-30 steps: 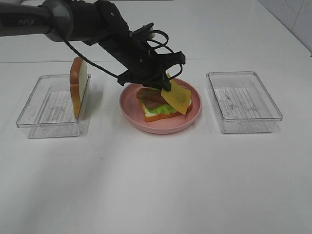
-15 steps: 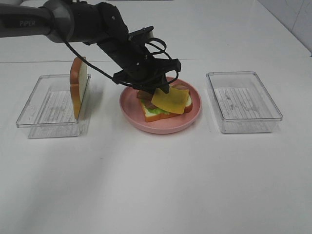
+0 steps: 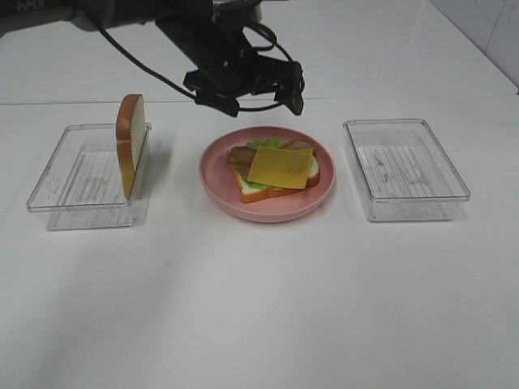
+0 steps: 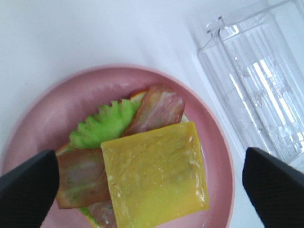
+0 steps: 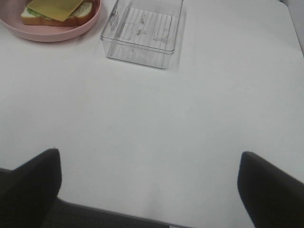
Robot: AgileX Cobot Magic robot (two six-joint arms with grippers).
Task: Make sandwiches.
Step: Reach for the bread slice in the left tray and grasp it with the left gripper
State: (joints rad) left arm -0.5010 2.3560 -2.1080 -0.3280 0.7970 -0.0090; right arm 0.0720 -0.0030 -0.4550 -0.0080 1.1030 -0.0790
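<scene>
So the cheese square (image 3: 281, 168) is lying flat on the bacon strips (image 4: 159, 108) and lettuce (image 4: 104, 124), all stacked on the bottom bread on the pink plate (image 3: 217, 180), centre of the frame. The left pincer (image 3: 247, 87) hangs above it at upper middle, jaws apart, nothing in them. The right pincer (image 5: 148, 187) is also spread wide over bare bench. I'd guess the top is next: the last bread slice (image 3: 131, 144) stands on edge in the left tray (image 3: 58, 173), so it needs a grab by its crust.
</scene>
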